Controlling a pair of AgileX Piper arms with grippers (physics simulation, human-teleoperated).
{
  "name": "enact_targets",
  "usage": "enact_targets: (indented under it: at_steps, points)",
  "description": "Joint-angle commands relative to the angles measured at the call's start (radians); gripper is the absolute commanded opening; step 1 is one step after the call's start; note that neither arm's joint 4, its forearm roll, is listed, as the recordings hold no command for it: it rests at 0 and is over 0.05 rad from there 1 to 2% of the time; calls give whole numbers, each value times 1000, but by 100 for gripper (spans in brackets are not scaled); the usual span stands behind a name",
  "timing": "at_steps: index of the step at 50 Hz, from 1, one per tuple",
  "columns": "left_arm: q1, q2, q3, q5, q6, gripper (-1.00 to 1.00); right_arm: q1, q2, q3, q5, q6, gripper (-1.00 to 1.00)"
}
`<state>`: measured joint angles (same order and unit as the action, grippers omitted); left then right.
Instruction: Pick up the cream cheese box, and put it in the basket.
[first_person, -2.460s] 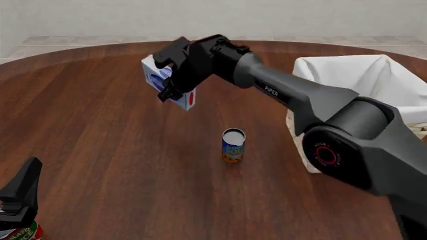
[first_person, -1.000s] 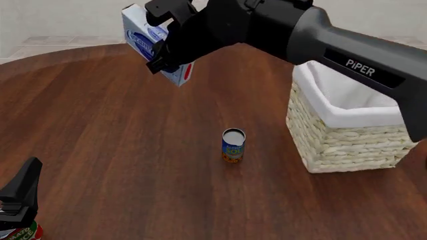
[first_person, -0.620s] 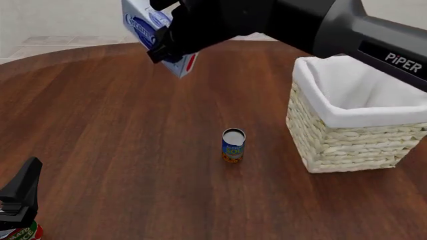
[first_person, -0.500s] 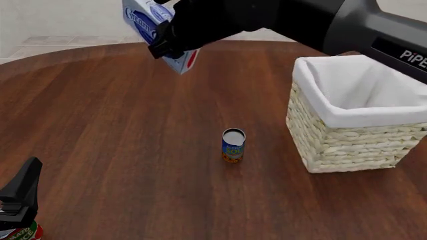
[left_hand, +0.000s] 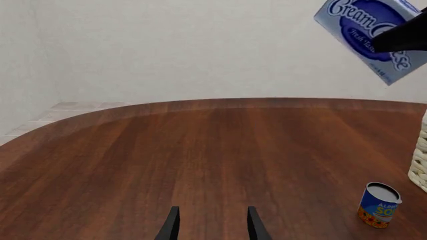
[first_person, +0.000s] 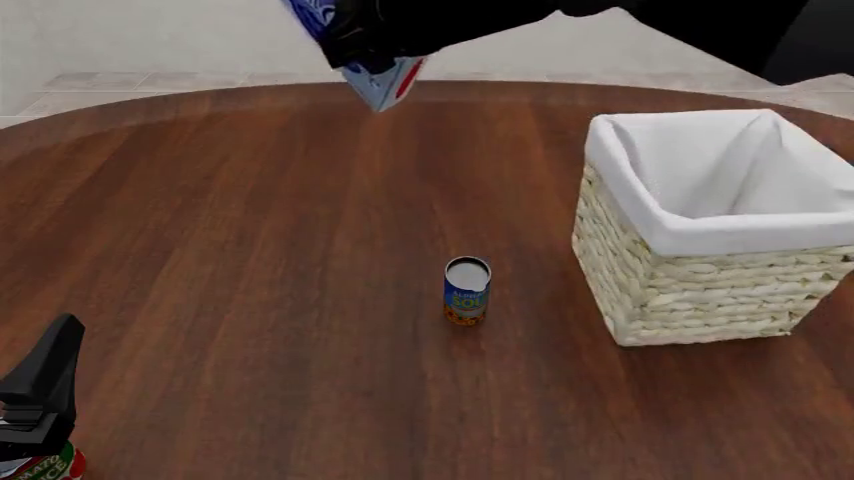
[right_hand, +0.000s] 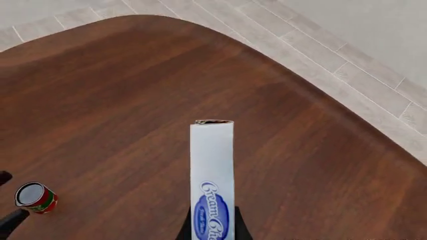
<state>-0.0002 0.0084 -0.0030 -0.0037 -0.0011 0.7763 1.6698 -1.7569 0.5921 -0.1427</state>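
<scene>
The cream cheese box (first_person: 383, 83), silvery blue with a red end panel, hangs high above the far side of the table, and my right gripper (first_person: 358, 48) is shut on it. In the right wrist view the box (right_hand: 212, 185) sticks out lengthwise from between the fingers. The left wrist view shows the box (left_hand: 370, 34) in the air with a dark finger across it. The basket (first_person: 694, 270), woven with a white lining, stands on the table at the right, apart from the box. My left gripper (left_hand: 212, 227) rests low at the near left, open with nothing in it.
A small blue-and-orange can (first_person: 466, 291) stands upright mid-table, just left of the basket. A red-and-green can (first_person: 51, 467) sits at the near left edge under the left gripper (first_person: 40, 385). The round wooden table (first_person: 240, 240) has a tiled floor beyond it.
The right arm has carried the box upward and a little to the right, so most of the gripper is now past the top of the front view. The left arm, can and basket have not moved.
</scene>
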Motion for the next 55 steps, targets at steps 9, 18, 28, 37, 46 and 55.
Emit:
enact_targets:
  at_steps: [9,18,28,37,46,55]
  points:
    - [0,0,0,0,0,100,-13,-97,70,-39,44,-100]
    - [0,0,0,0,0,100,-26,-143,94,-48,56,-100]
    - [0,0,0,0,0,100,-38,-189,131,-64,72,-100]
    - [0,0,0,0,0,100,-43,-231,149,-68,82,-100]
    - [0,0,0,0,0,100,-9,-333,224,-112,124,-100]
    - [0,0,0,0,0,100,-14,-389,288,-153,146,-100]
